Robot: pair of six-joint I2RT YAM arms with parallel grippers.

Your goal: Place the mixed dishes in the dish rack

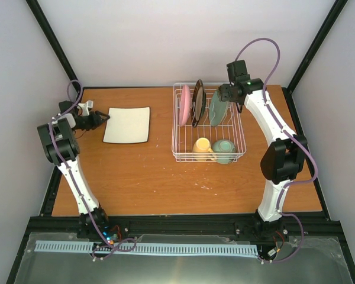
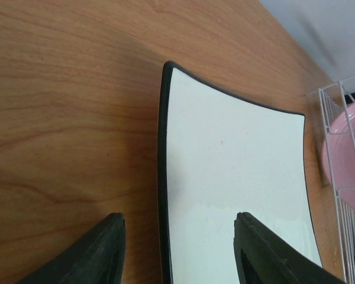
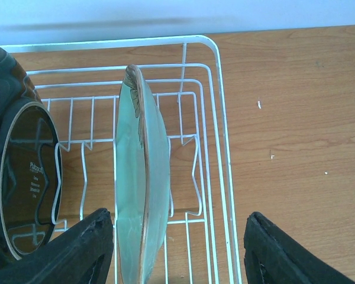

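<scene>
**A:** Where does the square off-white plate (image 1: 128, 125) lie?

**B:** Flat on the table (image 1: 165, 183), outside the dish rack (image 1: 186, 139) and well off to the rack's left.

**A:** And the left gripper (image 2: 178, 220)?

**B:** It sits at the plate edge farthest from the rack. Its fingers (image 2: 100, 251) stand apart. The plate's dark rim runs up between them, one finger over bare wood and the other over the pale face. They clamp nothing. Whether either one touches the plate cannot be told.

**A:** What does the rack hold?

**B:** Three plates stand on edge among the prongs at the rack's far end. The pink round plate (image 1: 184, 105) is toward the rack's left side, the black-rimmed plate (image 1: 197, 102) is next to it, and the mint-green plate (image 3: 136, 195) is toward the right. At the rack's near end the yellow mug (image 1: 202, 147) and the small pale-green bowl (image 1: 224, 150) sit side by side.

**A:** And the right gripper (image 3: 178, 218)?

**B:** It hangs over the rack's far right part, above the mint-green plate. Its fingers are spread wide with that plate between them. The plate is just beside the finger on the black-rimmed plate's side and there is a clear gap to the other finger. It grips nothing.
</scene>
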